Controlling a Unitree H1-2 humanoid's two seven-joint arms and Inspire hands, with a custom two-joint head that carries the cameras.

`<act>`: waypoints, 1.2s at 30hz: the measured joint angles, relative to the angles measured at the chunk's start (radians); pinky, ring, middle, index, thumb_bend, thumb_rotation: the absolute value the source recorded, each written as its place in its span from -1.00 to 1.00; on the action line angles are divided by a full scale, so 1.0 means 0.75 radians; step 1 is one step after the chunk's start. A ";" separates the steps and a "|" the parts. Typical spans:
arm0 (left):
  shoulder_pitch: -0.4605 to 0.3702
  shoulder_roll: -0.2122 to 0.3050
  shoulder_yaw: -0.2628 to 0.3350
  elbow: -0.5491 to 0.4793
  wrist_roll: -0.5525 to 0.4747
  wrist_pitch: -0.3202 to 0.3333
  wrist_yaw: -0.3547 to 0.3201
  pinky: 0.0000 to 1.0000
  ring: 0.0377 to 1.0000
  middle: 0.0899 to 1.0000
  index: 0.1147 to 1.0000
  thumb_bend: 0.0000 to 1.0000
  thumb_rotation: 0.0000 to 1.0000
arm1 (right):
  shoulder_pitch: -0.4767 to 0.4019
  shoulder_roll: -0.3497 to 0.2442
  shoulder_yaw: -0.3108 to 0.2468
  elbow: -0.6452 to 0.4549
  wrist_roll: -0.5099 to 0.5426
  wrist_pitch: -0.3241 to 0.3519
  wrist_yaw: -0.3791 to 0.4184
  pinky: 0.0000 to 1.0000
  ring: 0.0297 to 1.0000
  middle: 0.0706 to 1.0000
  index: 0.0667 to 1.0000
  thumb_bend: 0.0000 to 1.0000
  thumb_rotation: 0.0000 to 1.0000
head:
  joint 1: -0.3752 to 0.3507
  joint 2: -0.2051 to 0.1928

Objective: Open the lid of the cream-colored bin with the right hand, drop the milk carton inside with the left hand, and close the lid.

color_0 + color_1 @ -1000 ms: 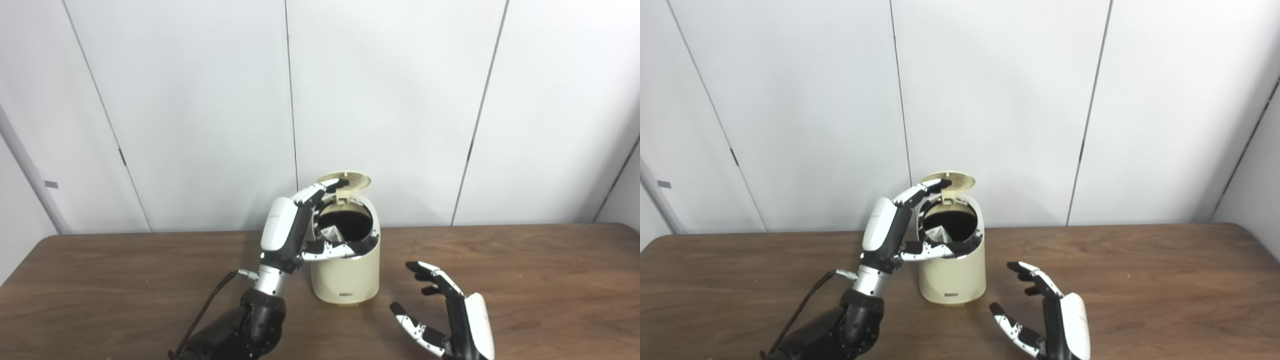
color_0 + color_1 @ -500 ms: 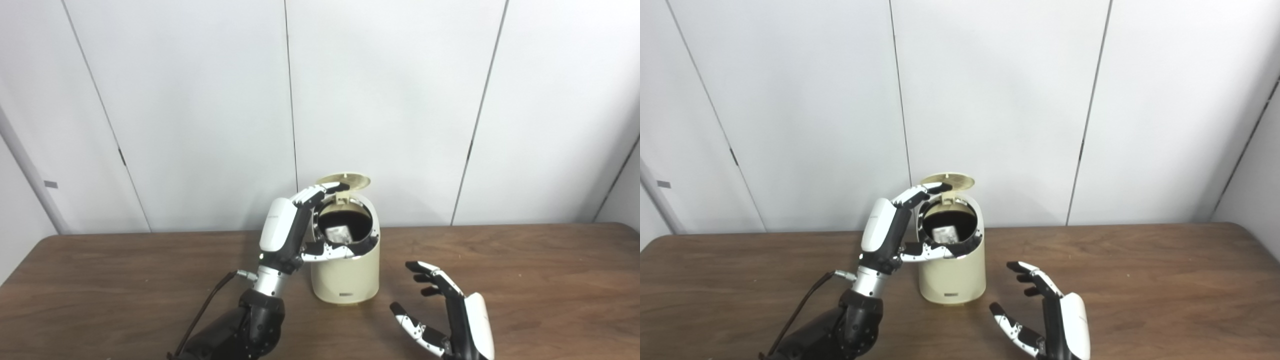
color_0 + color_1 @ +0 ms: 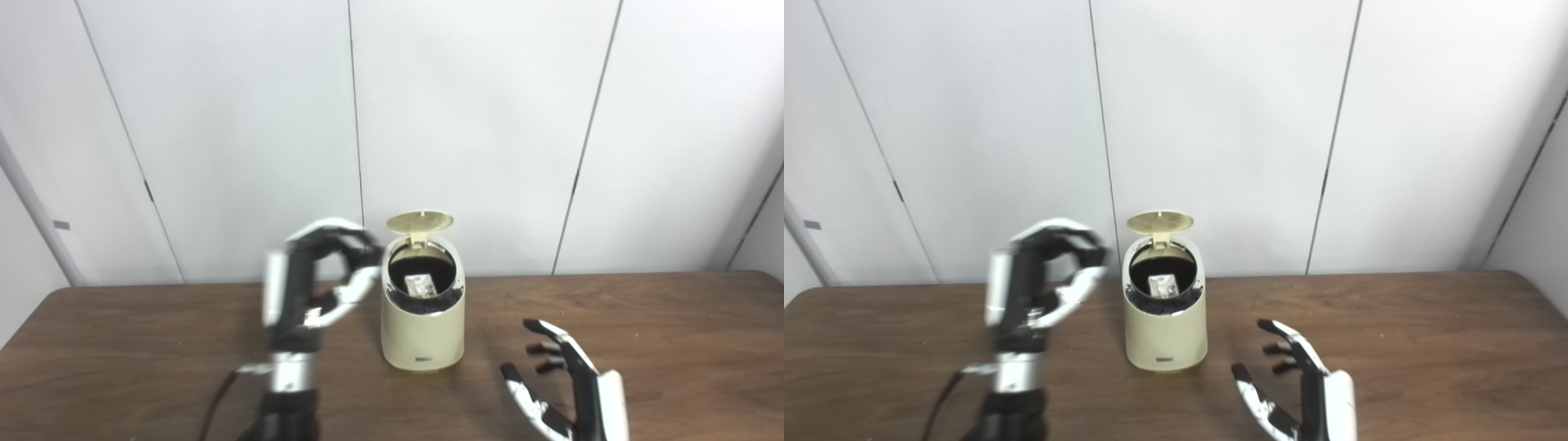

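One milk carton [image 3: 419,284] inside one bin [image 3: 421,334].

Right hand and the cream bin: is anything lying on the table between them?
No. In both eye views only bare wooden table separates the open right hand from the cream bin, whose lid stands up.

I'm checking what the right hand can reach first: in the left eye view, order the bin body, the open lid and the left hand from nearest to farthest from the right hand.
1. Bin: left of the right hand, mid-table.
2. Lid: up behind the bin's mouth, standing open.
3. Left hand: beyond the bin, on its left side, raised and blurred.
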 measured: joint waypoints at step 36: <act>0.506 0.009 0.505 -0.347 -0.479 0.606 -0.950 1.00 1.00 1.00 1.00 0.24 1.00 | -1.125 -0.594 0.150 -0.523 -0.156 0.799 1.610 0.67 0.90 0.83 0.76 0.66 0.88 | 0.031 0.008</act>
